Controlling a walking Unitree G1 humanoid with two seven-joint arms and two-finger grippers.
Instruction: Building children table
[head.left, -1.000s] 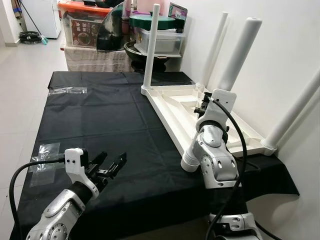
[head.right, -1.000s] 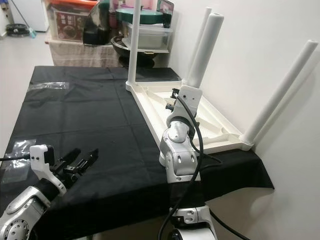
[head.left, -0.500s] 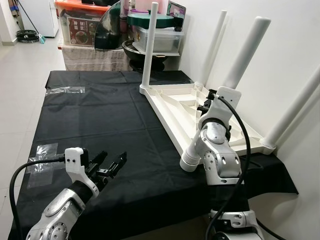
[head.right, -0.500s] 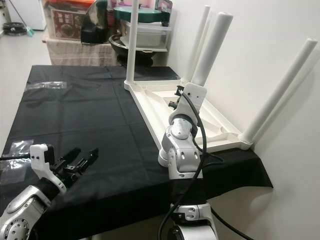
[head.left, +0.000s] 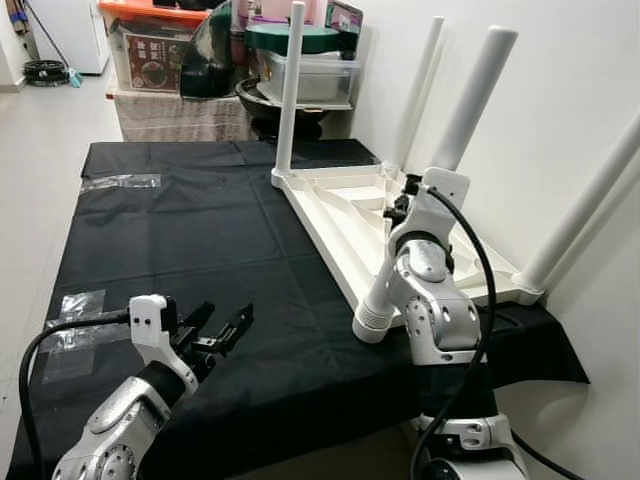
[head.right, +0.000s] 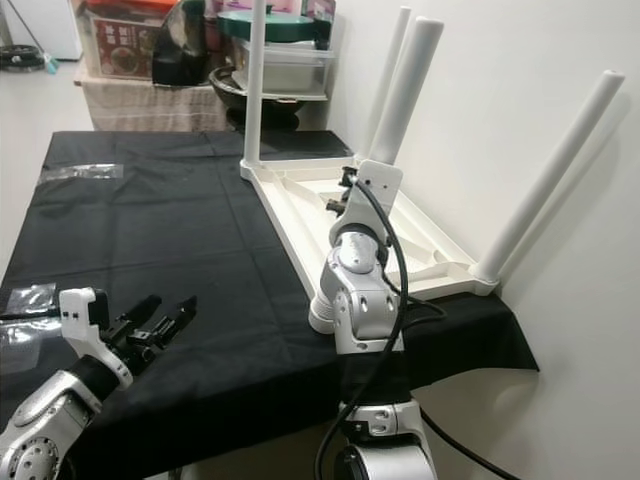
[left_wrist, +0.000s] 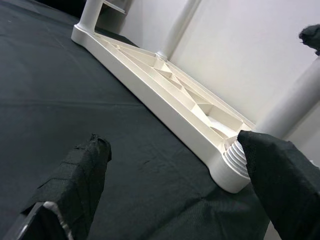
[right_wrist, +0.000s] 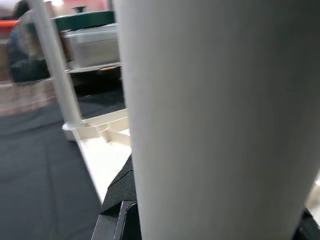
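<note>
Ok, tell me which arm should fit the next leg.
Right. The right gripper is closed around the loose leg, its threaded end in the table's corner socket. The left gripper hangs open and empty over the black cloth.

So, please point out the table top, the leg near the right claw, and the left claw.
table top (head.left: 345, 215), left eye view, ribbed underside.
leg (head.left: 472, 95), left eye view, mid shaft.
left claw (head.left: 222, 328), left eye view, between fingertips.
</note>
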